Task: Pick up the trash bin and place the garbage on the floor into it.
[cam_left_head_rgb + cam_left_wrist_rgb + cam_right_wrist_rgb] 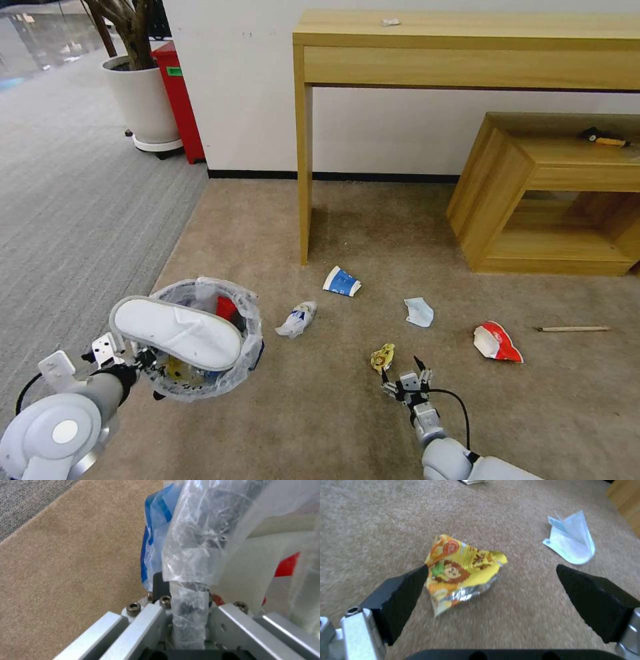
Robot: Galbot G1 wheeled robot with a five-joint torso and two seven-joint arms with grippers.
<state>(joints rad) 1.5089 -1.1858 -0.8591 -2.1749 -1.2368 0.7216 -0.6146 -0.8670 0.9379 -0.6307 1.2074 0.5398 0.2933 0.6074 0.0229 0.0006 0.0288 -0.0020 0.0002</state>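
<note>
Nearest to the camera, low on the left of the head view, the left gripper [137, 360] holds the trash bin [200, 383] by its near rim. In the left wrist view its jaws are closed on the rim with the crinkled plastic bag [190, 562] pressed between them. One white slipper [179, 333] lies across the mouth of the bin, and a bit of red shows inside, beside the slipper.

Low on the right, the right gripper [404, 375] is just over the floor [320, 413], the beige carpet. Its black fingers [403, 597] stand wide apart and hold nothing. The yellow wrapper [383, 357] lies on the carpet just beyond the left fingertip, more toward that finger than in the middle of the gap.

A little farther lies a crumpled white and blue piece [297, 319] near the bin. To the right are the pale blue mask [419, 311], the red and white wrapper [497, 342] and then the wooden stick [573, 329]. Beyond these, the blue-white paper cup [342, 281] lies on its side near the leg of the wooden table [304, 167]. A low wooden shelf [493, 193] stands on the right by the wall. Far on the left are a white planter pot [143, 100] and a red box [180, 100].
</note>
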